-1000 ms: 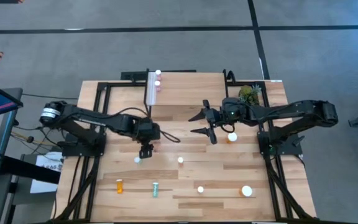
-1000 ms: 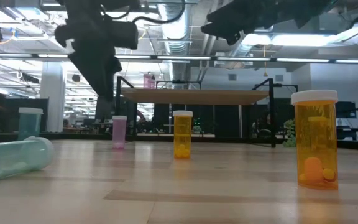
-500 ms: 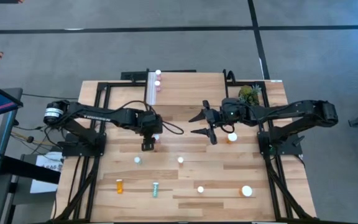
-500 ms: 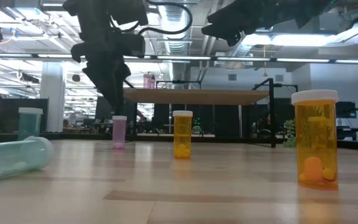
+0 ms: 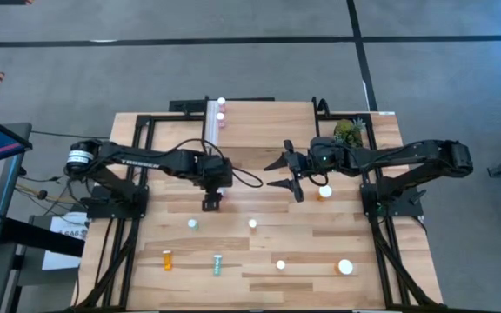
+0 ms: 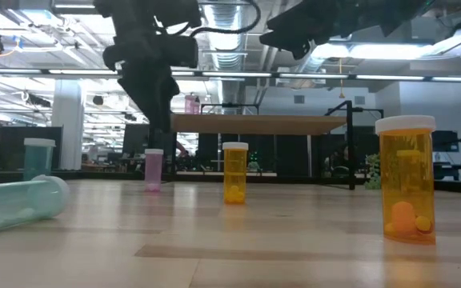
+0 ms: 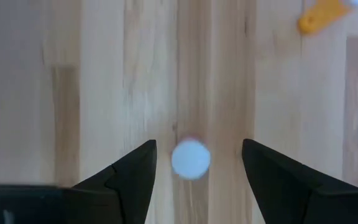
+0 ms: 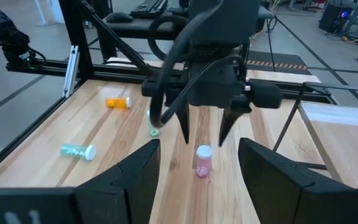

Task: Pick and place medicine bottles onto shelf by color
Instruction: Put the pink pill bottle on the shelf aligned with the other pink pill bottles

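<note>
My left gripper (image 8: 202, 127) hangs straight over a pink bottle (image 8: 202, 160), fingers spread with the white cap (image 7: 190, 158) showing between them, not touching (from the low view the bottle (image 6: 154, 170) stands upright on the table (image 5: 320, 235)). My right gripper (image 5: 278, 172) waits mid-table, jaws apart, holding nothing. The shelf (image 6: 270, 124) sits at the far edge with two bottles on it. Open workshop behind, pipes overhead. One teal bottle (image 6: 14, 206) lies on its side, cut off at the frame edge.
</note>
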Robot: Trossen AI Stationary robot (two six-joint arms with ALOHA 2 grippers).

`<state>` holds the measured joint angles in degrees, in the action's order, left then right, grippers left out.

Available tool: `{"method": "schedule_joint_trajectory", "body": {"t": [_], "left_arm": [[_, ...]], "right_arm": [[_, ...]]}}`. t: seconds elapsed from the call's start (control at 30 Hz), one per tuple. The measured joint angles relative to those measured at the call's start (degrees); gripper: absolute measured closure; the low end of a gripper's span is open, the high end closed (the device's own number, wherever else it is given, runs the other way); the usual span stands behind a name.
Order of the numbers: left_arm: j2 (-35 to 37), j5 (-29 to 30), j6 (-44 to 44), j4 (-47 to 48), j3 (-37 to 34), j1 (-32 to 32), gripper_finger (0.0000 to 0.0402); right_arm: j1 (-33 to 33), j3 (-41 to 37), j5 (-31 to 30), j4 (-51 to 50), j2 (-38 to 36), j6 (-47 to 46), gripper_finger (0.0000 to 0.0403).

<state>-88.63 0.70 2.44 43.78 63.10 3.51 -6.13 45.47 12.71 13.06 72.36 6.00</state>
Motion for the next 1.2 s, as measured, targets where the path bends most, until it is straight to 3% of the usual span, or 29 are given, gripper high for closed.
{"method": "schedule_joint_trajectory", "body": {"t": [0.37, 1.2], "left_arm": [[-5.2, 0.8, 2.0, 1.9, 1.5, 0.0, 0.0178], [-5.2, 1.1, 0.8, 0.1, 0.6, 0.1, 0.0178]], "right_arm": [[0.0, 0.0, 0.0, -0.7, 0.0, -0.1, 0.0163], [0.0, 0.0, 0.0, -0.1, 0.0, 0.0, 0.0163]]}}
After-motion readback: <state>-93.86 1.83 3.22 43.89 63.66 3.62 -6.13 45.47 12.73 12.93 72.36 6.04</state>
